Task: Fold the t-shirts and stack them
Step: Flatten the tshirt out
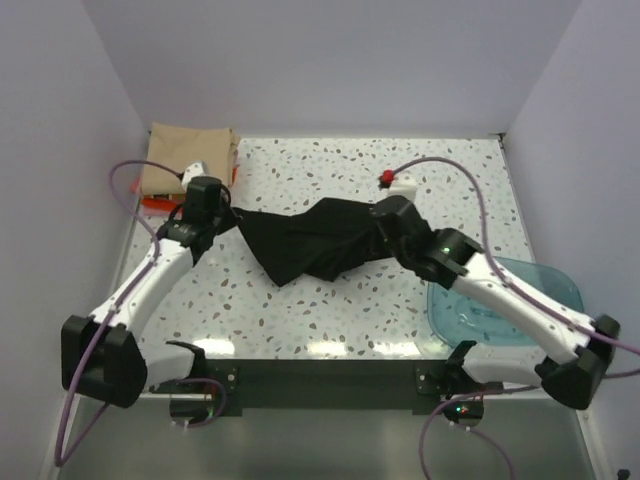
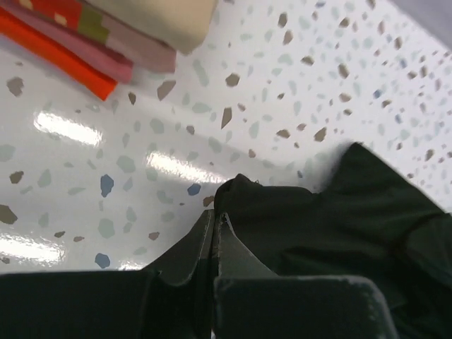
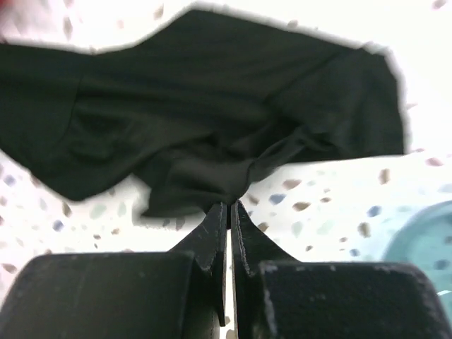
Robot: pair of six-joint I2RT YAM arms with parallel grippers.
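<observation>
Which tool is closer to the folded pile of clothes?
Left. The left tool sits by the folded pile's near corner; the right tool grips the black shirt farther right.

Above the speckled white table [image 1: 330, 310] is the black t-shirt [image 1: 310, 245], which is hanging crumpled between the left gripper [image 1: 232, 215] and the right gripper [image 1: 378, 222]. Just beyond the left gripper a folded pile [image 1: 190, 152] is sitting, its red-orange t-shirt [image 1: 158, 204] lowest on the tabletop, and a teal bowl [image 1: 545, 290] is resting to the right of the right gripper.
</observation>
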